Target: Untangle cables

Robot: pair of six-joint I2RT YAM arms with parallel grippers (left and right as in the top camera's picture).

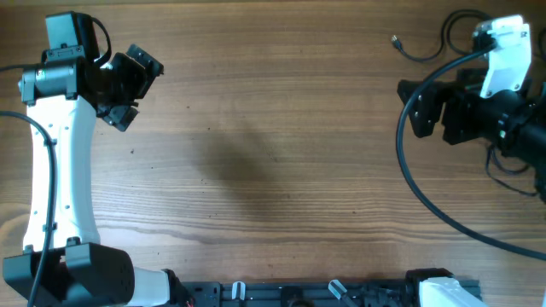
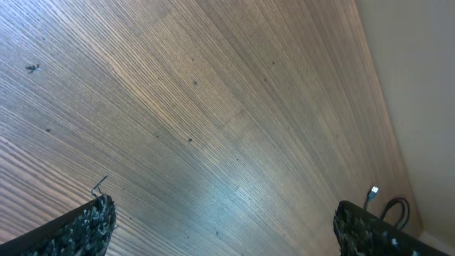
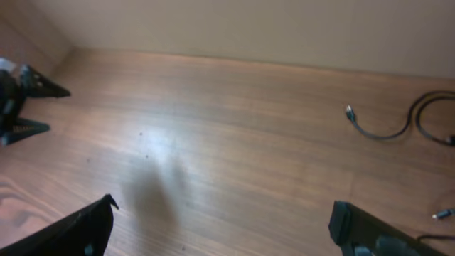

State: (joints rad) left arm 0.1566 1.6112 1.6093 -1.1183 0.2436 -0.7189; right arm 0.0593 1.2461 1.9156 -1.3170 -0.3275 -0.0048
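Observation:
Thin black cables lie at the table's far right. One cable (image 1: pixel 415 52) with a small plug end curls near the back edge, and it also shows in the right wrist view (image 3: pixel 377 130) and the left wrist view (image 2: pixel 387 206). More thin cord (image 1: pixel 505 166) shows under the right arm. My left gripper (image 1: pixel 128 77) is open and empty at the far left, far from the cables. My right gripper (image 1: pixel 418 109) is open and empty, just in front of the cable at the back right. In the wrist views both pairs of fingers (image 2: pixel 224 227) (image 3: pixel 220 227) are spread wide over bare wood.
The wooden table (image 1: pixel 273 170) fills the view. A thick black arm wire (image 1: pixel 426 205) loops across the table's right side. The arm bases and a black rail (image 1: pixel 324 294) line the front edge. A beige wall (image 3: pixel 249 28) stands behind the table.

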